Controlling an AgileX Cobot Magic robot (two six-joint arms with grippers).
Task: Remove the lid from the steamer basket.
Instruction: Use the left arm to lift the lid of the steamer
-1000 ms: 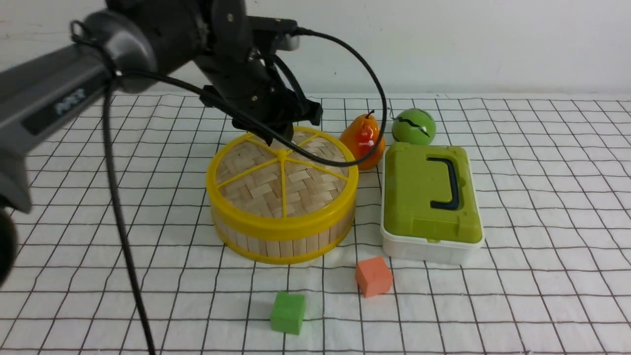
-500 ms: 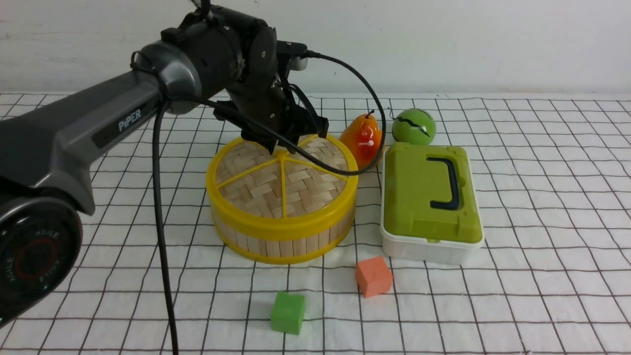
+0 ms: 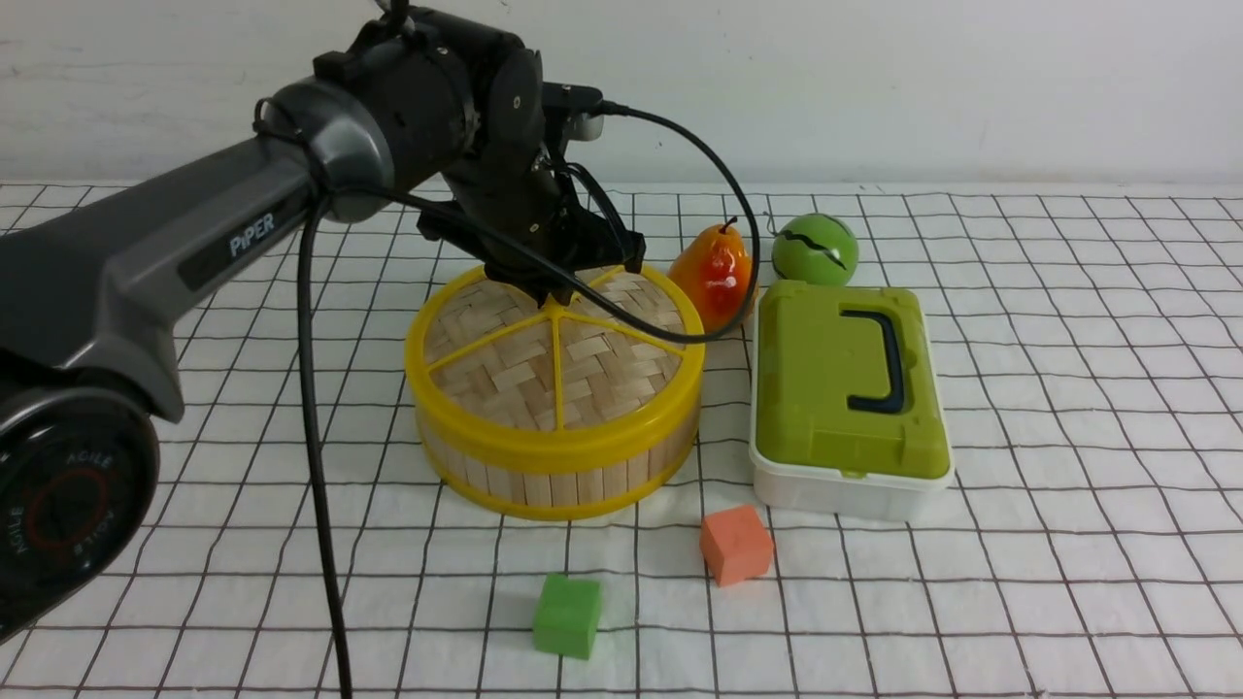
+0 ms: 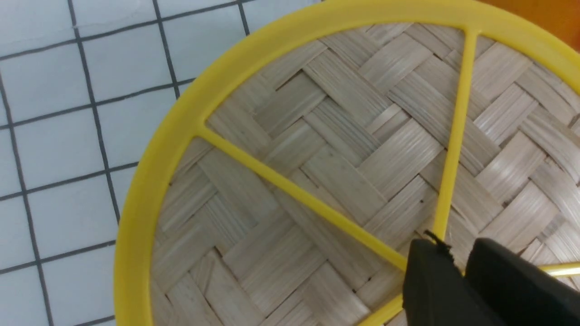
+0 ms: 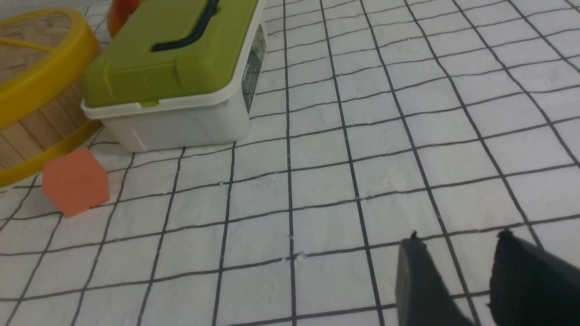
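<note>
The lid (image 3: pixel 554 354), woven bamboo with a yellow rim and spokes, sits on the steamer basket (image 3: pixel 544 481) of wooden slats in the middle of the checked cloth. My left gripper (image 3: pixel 555 291) is down at the lid's centre where the spokes meet. In the left wrist view its fingers (image 4: pixel 430 271) stand nearly together, pinching a spoke of the lid (image 4: pixel 317 149) at the hub. My right gripper (image 5: pixel 457 244) is open and empty above bare cloth, right of the basket (image 5: pixel 27 131); it does not show in the front view.
A white box with a green lid (image 3: pixel 845 388) stands right of the basket. An orange pear (image 3: pixel 717 277) and a green ball (image 3: pixel 816 249) sit behind. An orange cube (image 3: pixel 736 544) and a green cube (image 3: pixel 567 615) lie in front.
My left gripper came down onto the lid's centre. The lid and basket have not moved.
</note>
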